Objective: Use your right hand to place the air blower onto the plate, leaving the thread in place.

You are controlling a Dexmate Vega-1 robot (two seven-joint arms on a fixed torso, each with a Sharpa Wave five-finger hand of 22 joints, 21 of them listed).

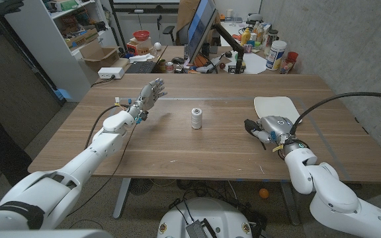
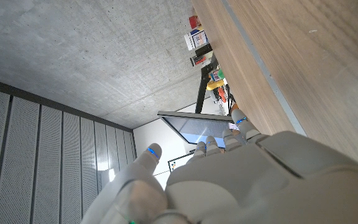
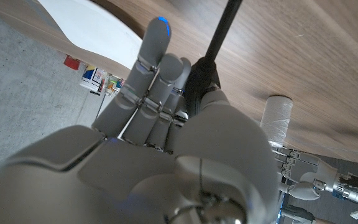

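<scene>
Head view: the right hand [image 1: 268, 129] is at the right side of the wooden table [image 1: 177, 149], just before the white plate [image 1: 276, 106] that lies toward the far right corner. Something black shows at its fingers, probably the air blower [image 1: 249, 125], and the fingers hold it, though the hand covers most of it. The thread [image 1: 196, 118] stands upright in the middle of the table, well apart from both hands. The left hand [image 1: 149, 94] hovers near the far left part, fingers spread wide and holding nothing.

Left wrist view: the back of the left hand [image 2: 229, 180] with fingers reaching out, nothing between them.

Right wrist view: the right hand [image 3: 160, 143] has its fingers [image 3: 151, 81] closed on a black thing with a thin stem, the air blower [image 3: 213, 53]. The plate [image 3: 98, 31] is just beyond the fingertips, and the thread [image 3: 277, 121] stands further off.

In my judgement, the blower is not yet on the plate; it must be placed there.
</scene>
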